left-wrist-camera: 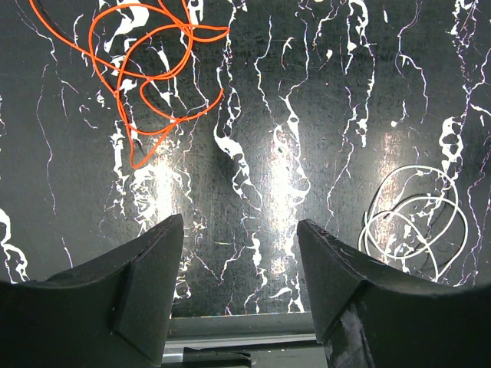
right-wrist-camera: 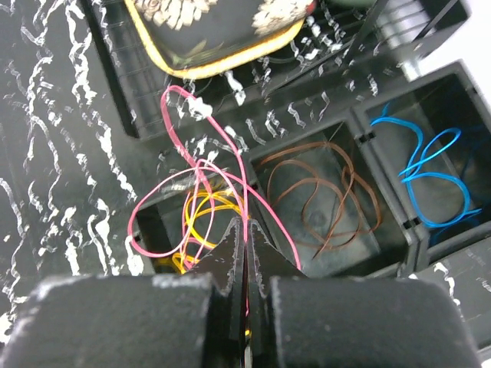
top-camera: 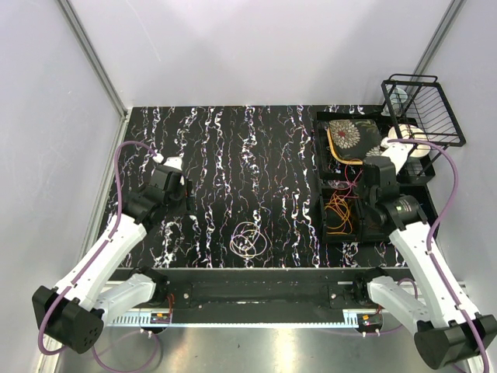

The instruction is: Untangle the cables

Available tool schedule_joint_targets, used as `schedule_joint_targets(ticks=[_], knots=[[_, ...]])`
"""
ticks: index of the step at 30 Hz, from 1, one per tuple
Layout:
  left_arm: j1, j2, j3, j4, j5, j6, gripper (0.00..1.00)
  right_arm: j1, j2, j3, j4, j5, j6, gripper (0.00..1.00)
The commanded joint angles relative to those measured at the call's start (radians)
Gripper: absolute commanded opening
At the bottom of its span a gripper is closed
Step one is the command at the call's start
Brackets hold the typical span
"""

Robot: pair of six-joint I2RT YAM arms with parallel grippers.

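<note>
My right hand (right-wrist-camera: 245, 257) is closed tight on a pink cable (right-wrist-camera: 166, 115), with the strand caught between my fingertips. From there the cable rises in loose loops over the near wall of a black divided box (right-wrist-camera: 359, 132) at the right side of the table (top-camera: 256, 155). One loop hangs out to the left and another reaches up to the box's far edge.

Under those loops, a yellow cable (right-wrist-camera: 201, 215) lies bundled in the nearest compartment, and the pink one crosses over it. I cannot tell whether the two are knotted together. A brown cable (right-wrist-camera: 314, 192) is coiled alone in the next compartment, and a blue cable (right-wrist-camera: 430, 165) lies in the one beyond that. A flower-patterned pouch with yellow edging (right-wrist-camera: 222, 31) sits just past the compartments.

My left hand (left-wrist-camera: 239, 238) is spread wide and holds nothing, hanging over bare table well apart from the box. An orange cable (left-wrist-camera: 153, 69) lies ahead of it to the left, loosely looped on the table. A white cable (left-wrist-camera: 414, 222) is coiled off to the right, apart from the orange one.
</note>
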Motion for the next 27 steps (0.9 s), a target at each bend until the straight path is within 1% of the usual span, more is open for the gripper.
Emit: schedule_joint_targets(ticks=[1,6,11,15,20,23,27], knots=[[-0.006,-0.010,0.006,0.032,-0.025,-0.003,0.64,-0.003,-0.056,-0.004,-0.016,-0.068,0.067,0.00],[-0.006,-0.010,0.006,0.032,-0.024,-0.003,0.64,-0.005,-0.097,-0.023,-0.104,-0.131,0.122,0.00],[-0.007,-0.012,0.006,0.033,-0.022,-0.003,0.64,-0.003,-0.134,-0.046,-0.148,-0.193,0.188,0.00],[-0.006,-0.012,0.007,0.033,-0.018,-0.003,0.64,-0.003,-0.071,-0.017,-0.222,-0.211,0.246,0.00],[-0.007,-0.018,0.006,0.035,-0.018,-0.001,0.64,-0.003,-0.045,-0.012,-0.283,-0.188,0.395,0.00],[-0.007,-0.015,0.007,0.036,-0.015,0.000,0.64,-0.003,-0.020,-0.047,-0.289,-0.246,0.439,0.00],[-0.006,-0.018,0.007,0.036,-0.015,0.002,0.64,-0.003,-0.026,-0.096,-0.288,-0.269,0.492,0.00]])
